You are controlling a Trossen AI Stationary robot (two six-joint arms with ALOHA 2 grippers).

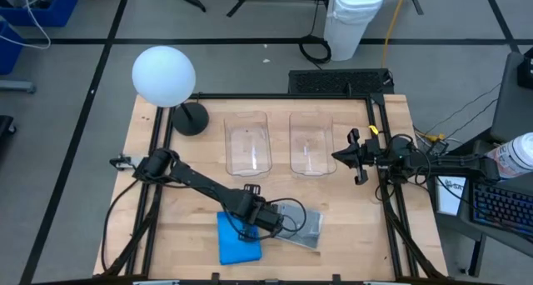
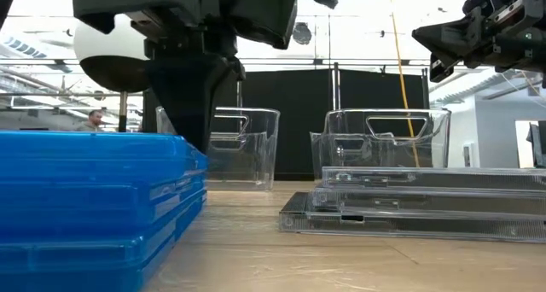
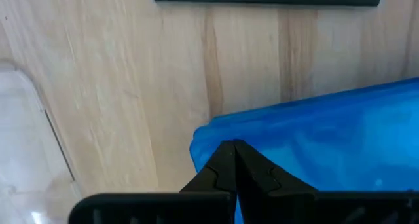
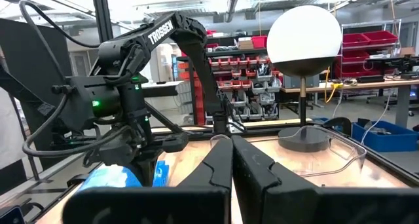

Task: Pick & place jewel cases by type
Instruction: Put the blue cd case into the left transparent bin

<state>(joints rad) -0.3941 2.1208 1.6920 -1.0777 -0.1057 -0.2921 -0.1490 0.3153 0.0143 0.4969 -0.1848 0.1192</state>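
A stack of bright blue jewel cases [image 1: 237,243] lies flat on the wooden table near its front edge. To its right lies a fanned pile of grey see-through jewel cases [image 1: 304,225]. My left gripper [image 3: 234,149] points straight down, shut, over the far right corner of the blue stack [image 3: 203,142], between the two piles. In the low view its dark fingers [image 2: 194,121] come down just behind the blue stack [image 2: 85,198]. My right gripper [image 1: 356,156] waits shut and level at the table's right side, holding nothing. My left gripper's shut fingertips come from above at the top blue case's far right corner [image 3: 216,135]. I cannot tell whether they touch it. Nothing sits between the fingers, and the stack lies flat on the table.
Two clear deep tubs [image 1: 248,143] [image 1: 312,142] stand side by side behind the piles. A white globe lamp [image 1: 164,75] on a dark round base [image 1: 191,118] stands at the far left. A black frame rail [image 1: 379,152] runs along the table's right side.
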